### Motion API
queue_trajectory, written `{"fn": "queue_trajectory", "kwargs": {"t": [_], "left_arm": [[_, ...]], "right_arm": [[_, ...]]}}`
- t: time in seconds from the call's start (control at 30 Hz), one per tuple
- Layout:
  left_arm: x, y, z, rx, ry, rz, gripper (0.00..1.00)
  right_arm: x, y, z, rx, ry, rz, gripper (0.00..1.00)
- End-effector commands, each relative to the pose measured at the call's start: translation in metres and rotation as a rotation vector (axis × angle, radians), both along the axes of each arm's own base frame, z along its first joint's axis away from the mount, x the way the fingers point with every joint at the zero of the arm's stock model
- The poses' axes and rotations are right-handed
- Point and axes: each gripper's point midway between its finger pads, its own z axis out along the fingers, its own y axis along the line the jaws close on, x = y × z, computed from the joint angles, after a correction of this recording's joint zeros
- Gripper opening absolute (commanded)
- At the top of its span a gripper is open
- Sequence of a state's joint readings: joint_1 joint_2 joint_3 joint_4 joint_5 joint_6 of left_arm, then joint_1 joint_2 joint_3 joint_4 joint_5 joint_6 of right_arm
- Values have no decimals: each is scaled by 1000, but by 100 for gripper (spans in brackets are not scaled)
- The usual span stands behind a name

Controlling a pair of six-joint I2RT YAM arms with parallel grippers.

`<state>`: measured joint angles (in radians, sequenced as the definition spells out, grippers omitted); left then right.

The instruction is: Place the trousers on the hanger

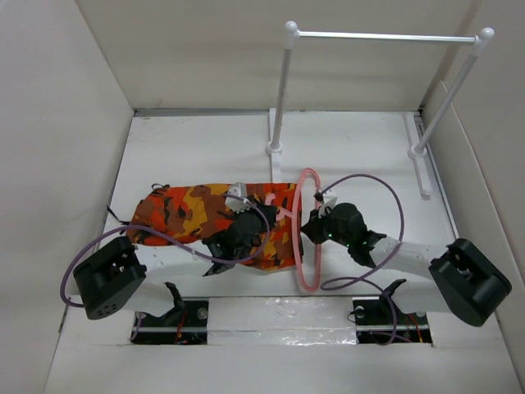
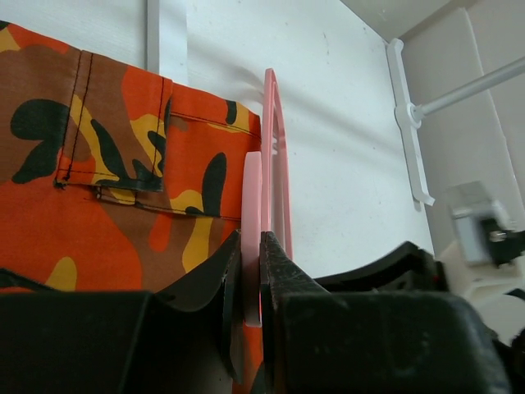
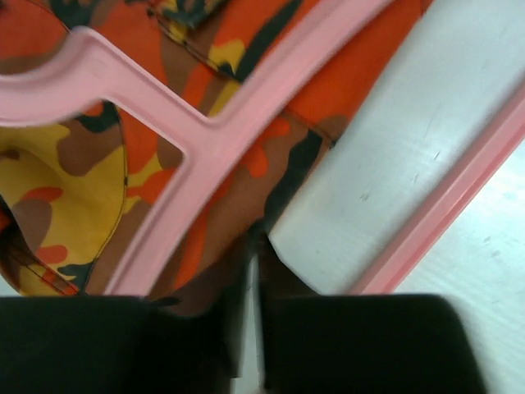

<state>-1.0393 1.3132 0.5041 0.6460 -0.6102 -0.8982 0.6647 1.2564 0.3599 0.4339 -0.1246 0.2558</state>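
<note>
Sprawling trousers (image 1: 184, 213): flat on the white surface (image 1: 361, 148), under my left arm.
Hanger (image 3: 209, 135): pink, over their right end.
My left gripper (image 2: 253, 254): clamped on the hanger.
My right gripper (image 3: 253, 246): narrow, holding nothing.

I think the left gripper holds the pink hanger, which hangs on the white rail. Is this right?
Not quite. The left gripper holds the pink hanger, but it is down at the end of the trousers, not on the white rail; the top view shows this.
</note>
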Motion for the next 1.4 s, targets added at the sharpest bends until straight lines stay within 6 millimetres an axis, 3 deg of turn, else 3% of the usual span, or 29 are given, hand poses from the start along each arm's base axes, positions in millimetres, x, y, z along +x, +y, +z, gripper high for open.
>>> {"fn": "queue_trajectory", "kwargs": {"t": [0.0, 0.1, 0.3, 0.43, 0.53, 0.57, 0.63, 0.8, 1.17, 1.37], "left_arm": [[-3, 9, 6, 16, -25, 5, 0], [-3, 11, 3, 29, -24, 10, 0], [-4, 11, -5, 50, -11, 6, 0], [-4, 12, -8, 63, -8, 3, 0], [-5, 13, -6, 57, -11, 3, 0], [-5, 13, -5, 55, -14, 1, 0], [-5, 13, -3, 51, -17, -2, 0], [-6, 12, 3, 33, -27, -9, 0], [-8, 18, 5, 33, -33, -3, 0], [-8, 17, -6, 55, -19, -3, 0]], "right_arm": [[5, 15, 7, 55, -30, 23, 26], [5, 22, -1, 75, -11, 36, 50], [-2, 30, -24, 104, 53, 49, 51], [-6, 26, -24, 143, 54, 28, 49], [-1, 16, -10, 138, 5, -11, 50], [-4, 10, -15, 100, 28, -20, 51], [0, 7, 6, 96, -27, -44, 54], [9, -2, 23, 73, -64, -83, 57], [22, 24, -2, 134, 5, -54, 52], [10, 37, -21, 196, 64, 11, 53]]}}
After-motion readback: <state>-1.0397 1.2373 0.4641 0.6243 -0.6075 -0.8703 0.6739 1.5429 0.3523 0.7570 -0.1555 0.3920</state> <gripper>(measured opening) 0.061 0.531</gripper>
